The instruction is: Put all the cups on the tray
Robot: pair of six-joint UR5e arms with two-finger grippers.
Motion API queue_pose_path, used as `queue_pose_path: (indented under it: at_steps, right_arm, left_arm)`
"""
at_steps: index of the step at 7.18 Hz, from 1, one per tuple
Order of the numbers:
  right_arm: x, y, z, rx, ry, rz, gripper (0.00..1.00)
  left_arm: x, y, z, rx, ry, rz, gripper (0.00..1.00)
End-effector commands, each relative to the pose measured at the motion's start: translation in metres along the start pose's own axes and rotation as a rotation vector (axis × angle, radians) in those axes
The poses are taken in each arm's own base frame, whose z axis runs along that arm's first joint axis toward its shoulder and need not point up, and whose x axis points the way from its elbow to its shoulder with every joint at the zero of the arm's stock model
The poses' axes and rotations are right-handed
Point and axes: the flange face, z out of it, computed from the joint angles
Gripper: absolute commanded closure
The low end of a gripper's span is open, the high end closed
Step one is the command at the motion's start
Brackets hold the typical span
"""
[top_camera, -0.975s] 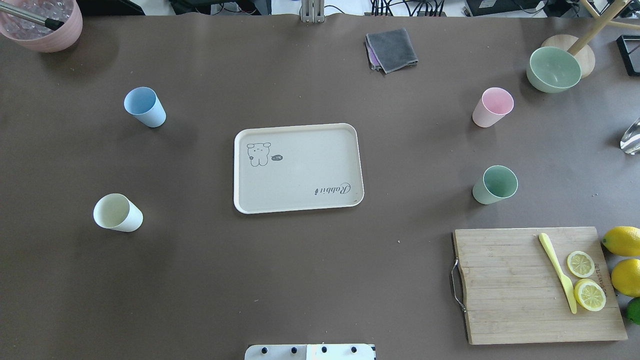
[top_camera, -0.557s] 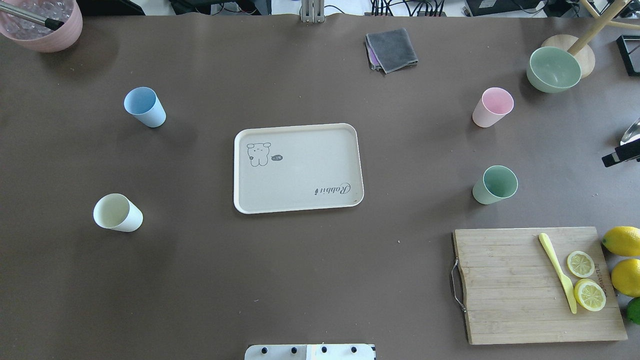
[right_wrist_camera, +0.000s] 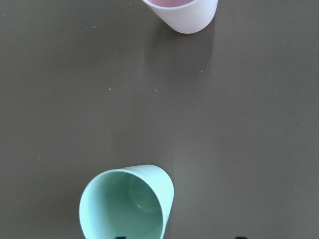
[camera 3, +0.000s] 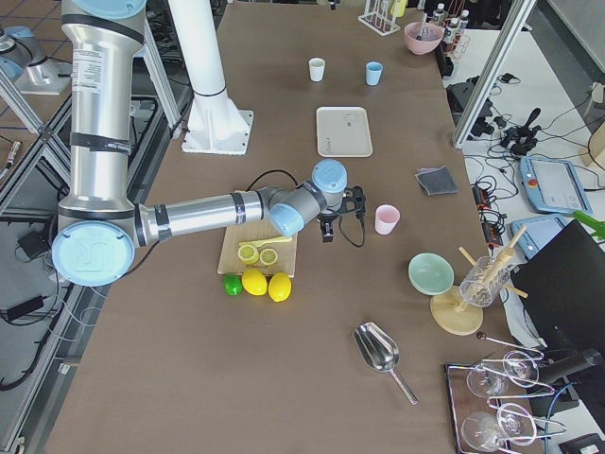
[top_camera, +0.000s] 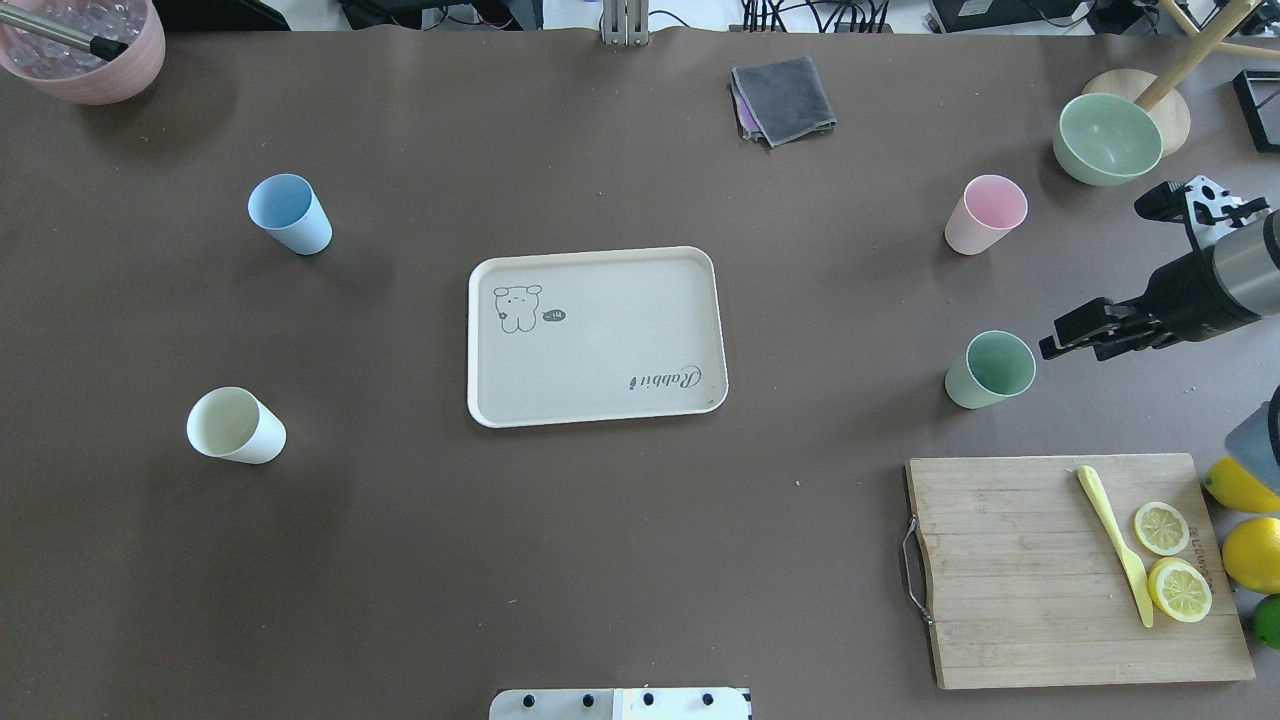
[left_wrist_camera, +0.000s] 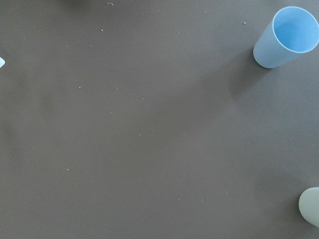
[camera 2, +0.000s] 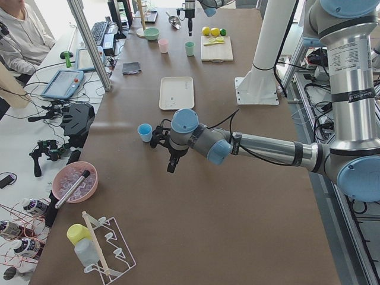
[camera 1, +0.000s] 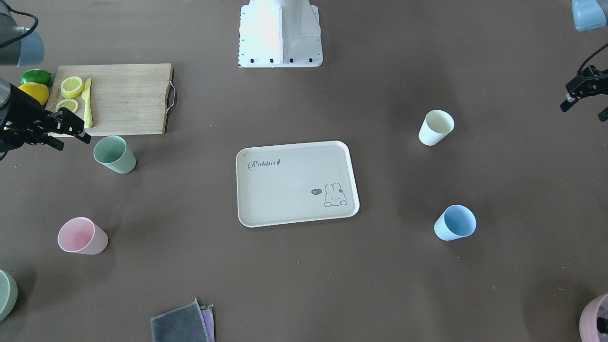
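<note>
The cream tray (top_camera: 600,290) with the rabbit drawing lies mid-table, with nothing on it. Four cups stand upright on the table around it: mint green (top_camera: 990,369), pale pink (top_camera: 986,214), light blue (top_camera: 289,213) and cream white (top_camera: 235,425). My right gripper (top_camera: 1062,345) is open and empty, just right of the mint green cup (right_wrist_camera: 127,204), which shows at the bottom of the right wrist view. My left gripper (camera 1: 584,110) is open and empty, out past the cream white cup (camera 1: 436,127), with much of the table still beyond it. The left wrist view shows the light blue cup (left_wrist_camera: 286,37).
A wooden cutting board (top_camera: 1010,570) with a yellow knife and lemon slices lies near the mint green cup, with whole lemons (top_camera: 1245,480) beside it. A green bowl (top_camera: 1107,138), a grey cloth (top_camera: 783,98) and a pink bowl (top_camera: 85,50) stand along the far edge.
My right arm has come in from the overhead view's right edge and moved left, close to the mint green cup. The cups and the tray have not moved.
</note>
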Motion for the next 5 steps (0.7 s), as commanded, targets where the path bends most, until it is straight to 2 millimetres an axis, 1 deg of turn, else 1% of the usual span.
queue_pose_path:
  at_steps: [1,4,5]
  right_arm:
    - [-0.011,0.001,0.016,-0.018,0.000,0.011,0.61]
    - [-0.010,0.004,0.033,-0.024,0.032,0.009,0.60]
    - [-0.008,0.002,0.040,-0.027,0.041,0.011,0.61]
  left_arm:
    - [-0.001,-0.001,0.001,-0.002,0.000,-0.002,0.02]
    - [0.001,0.000,-0.002,0.005,0.000,0.000,0.02]
    - [0.001,-0.001,-0.003,0.006,0.000,-0.001,0.02]
